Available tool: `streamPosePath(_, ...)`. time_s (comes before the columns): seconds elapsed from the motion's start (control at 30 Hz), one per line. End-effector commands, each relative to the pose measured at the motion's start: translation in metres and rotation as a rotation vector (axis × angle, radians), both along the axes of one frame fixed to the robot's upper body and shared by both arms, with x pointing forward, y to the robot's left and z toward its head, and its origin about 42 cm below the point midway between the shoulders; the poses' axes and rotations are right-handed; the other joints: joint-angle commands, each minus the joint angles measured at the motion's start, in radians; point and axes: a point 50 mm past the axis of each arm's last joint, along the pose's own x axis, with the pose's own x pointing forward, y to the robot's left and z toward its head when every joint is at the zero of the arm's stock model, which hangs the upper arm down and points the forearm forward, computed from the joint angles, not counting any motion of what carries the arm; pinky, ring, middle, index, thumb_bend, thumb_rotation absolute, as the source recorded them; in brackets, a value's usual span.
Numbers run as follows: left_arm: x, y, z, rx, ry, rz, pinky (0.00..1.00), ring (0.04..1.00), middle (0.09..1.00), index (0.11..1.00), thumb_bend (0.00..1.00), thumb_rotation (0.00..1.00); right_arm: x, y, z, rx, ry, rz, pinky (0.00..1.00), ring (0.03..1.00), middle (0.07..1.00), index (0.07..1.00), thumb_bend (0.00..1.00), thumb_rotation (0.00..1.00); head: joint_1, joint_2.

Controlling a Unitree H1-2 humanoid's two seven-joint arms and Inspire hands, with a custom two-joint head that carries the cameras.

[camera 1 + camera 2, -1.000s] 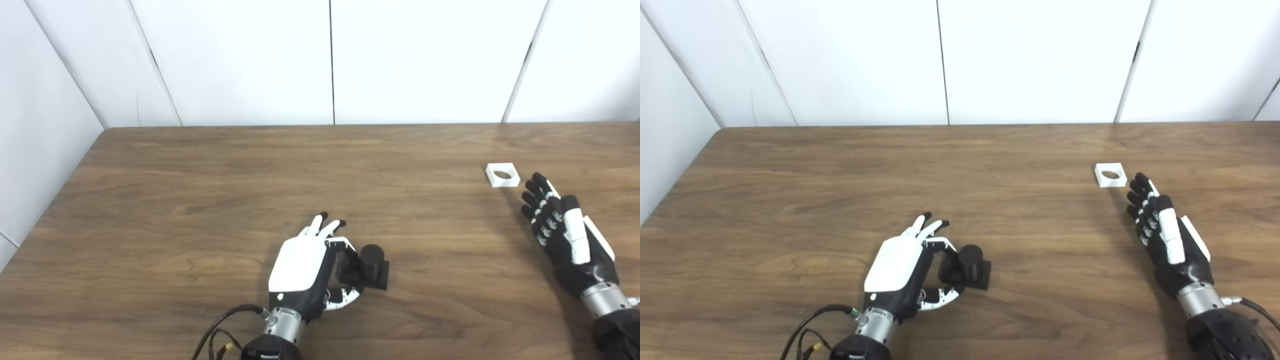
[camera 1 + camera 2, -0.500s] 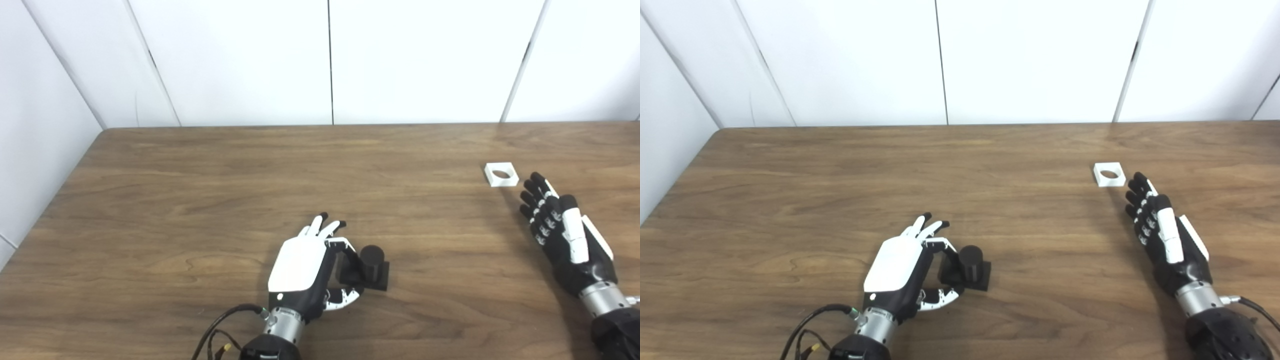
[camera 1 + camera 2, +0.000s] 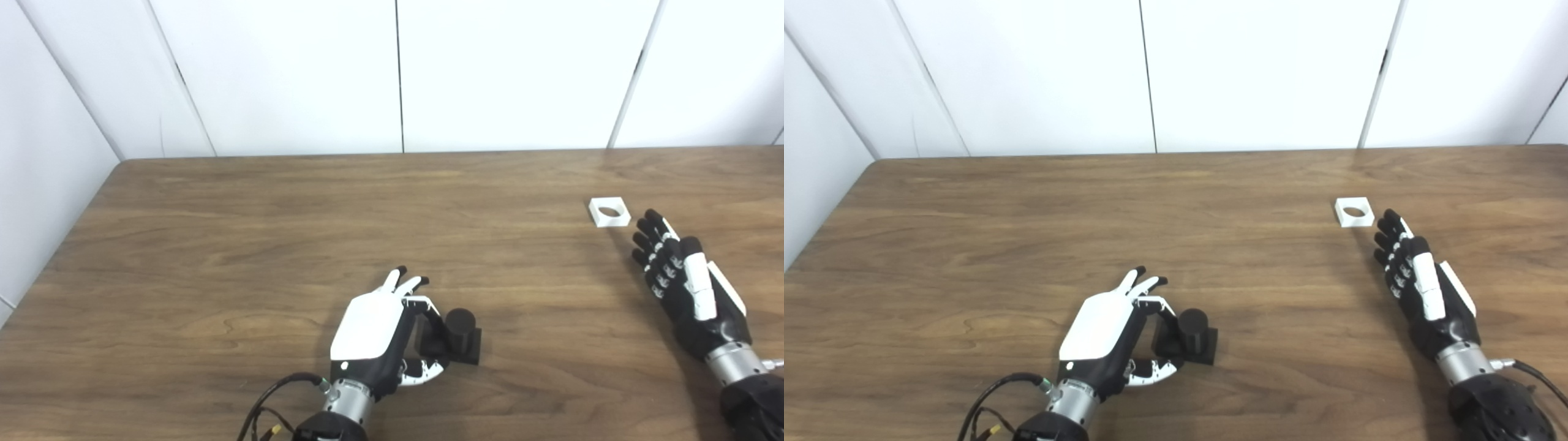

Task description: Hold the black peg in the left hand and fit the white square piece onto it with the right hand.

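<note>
Where the wooden table (image 3: pixel 245 233) meets a white panelled wall (image 3: pixel 392 73), two robot hands reach in from the near edge, and two small parts lie on the wood: one black, one white.

The single black peg (image 3: pixel 458 334), a short upright cylinder on a square black base, stands on the table near the front, a little right of centre. The left hand (image 3: pixel 375 334) sits just beside it on its left, with the white back of the hand turned upward. A dark finger and the thumb curl toward the peg's base, and the other fingers point away toward the wall. From here I cannot tell whether finger and thumb press on the peg or only frame it.

The single white square piece (image 3: pixel 609 212), flat with a round hole through its middle, lies far off on the right side of the table, well apart from the peg. The right hand (image 3: pixel 689 288) rests in front of it, holding nothing, fingers (image 3: pixel 1390 236) stretched out straight and a little apart, their tips near the piece but not touching it.

Compared with a second ago, the whole view has shifted slightly. The left hand has shifted a little beside the peg, while the right hand and the white piece keep the same places relative to each other.
</note>
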Motion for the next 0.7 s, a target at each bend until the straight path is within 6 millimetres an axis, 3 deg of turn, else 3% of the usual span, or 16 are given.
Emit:
streamPosePath(0.0, -0.004, -0.002, 0.016, -0.032, -0.062, 0.004, 0.92, 0.997, 0.896, 0.493, 0.52, 0.07, -0.011, 0.004, -0.021, 0.016, 0.079, 0.008, 1.0, 1.0, 1.0, 1.0, 0.7, 0.98, 0.001, 0.001)
streamPosePath(0.17, -0.006, 0.0, 0.022, -0.028, -0.078, 0.005, 0.93, 0.989, 0.894, 0.493, 0.52, 0.08, -0.011, 0.003, -0.023, 0.022, 0.081, 0.011, 1.0, 1.0, 1.0, 1.0, 0.69, 0.98, 0.002, 0.0)
streamPosePath(0.2, -0.006, 0.0, 0.024, -0.027, -0.079, 0.005, 0.93, 0.988, 0.894, 0.518, 0.58, 0.1, -0.011, 0.003, -0.023, 0.023, 0.081, 0.01, 1.0, 1.0, 1.0, 1.0, 0.69, 0.98, 0.001, 0.0)
streamPosePath(0.23, -0.006, 0.0, 0.025, -0.027, -0.079, 0.005, 0.93, 0.988, 0.894, 0.578, 0.7, 0.16, -0.011, 0.003, -0.023, 0.024, 0.082, 0.007, 1.0, 1.0, 1.0, 1.0, 0.69, 0.98, 0.001, 0.0)
streamPosePath(0.3, -0.007, 0.0, 0.028, -0.031, -0.079, 0.003, 0.94, 0.989, 0.895, 0.613, 0.77, 0.21, -0.011, 0.003, -0.024, 0.028, 0.083, 0.004, 1.0, 1.0, 1.0, 1.0, 0.7, 0.97, 0.003, 0.0)
streamPosePath(0.67, -0.008, 0.006, 0.04, -0.024, -0.089, -0.005, 0.94, 0.983, 0.883, 0.663, 0.85, 0.23, -0.01, 0.003, -0.025, 0.032, 0.089, 0.004, 1.0, 1.0, 1.0, 1.0, 0.69, 0.98, 0.007, 0.0)
